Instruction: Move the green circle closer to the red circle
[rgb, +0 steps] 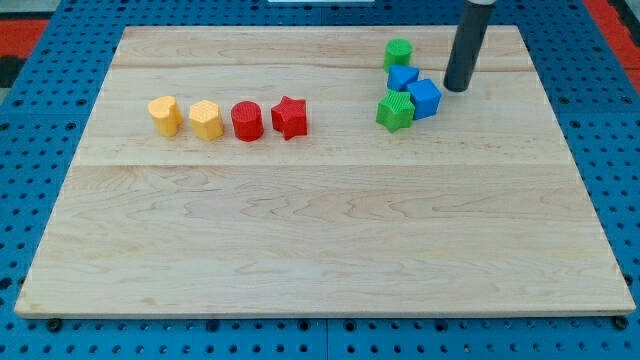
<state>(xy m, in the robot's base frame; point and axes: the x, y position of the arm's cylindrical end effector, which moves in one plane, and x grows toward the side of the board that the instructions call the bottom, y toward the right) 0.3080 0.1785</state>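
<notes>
Bare table (320, 250) up front, and no claw on our arm, just our tip (456, 89), holding nothing, just right of the blue cube (425, 98). Outward: another blue block (402, 76), then the green circle (399, 51) at the top. Red circle (247, 121) sits well left. Still approaching, we reckon; next we must round behind the green circle and push leftward.

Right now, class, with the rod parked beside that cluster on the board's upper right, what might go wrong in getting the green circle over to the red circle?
1. My tip sits right of the blue blocks, not behind the green circle; a push leftward from here would likely shove blue blocks instead.
2. The green circle sits close against a blue block, so that one may get dragged along.
3. The red star stands right beside the red circle, on the approach side, and could be knocked.
</notes>
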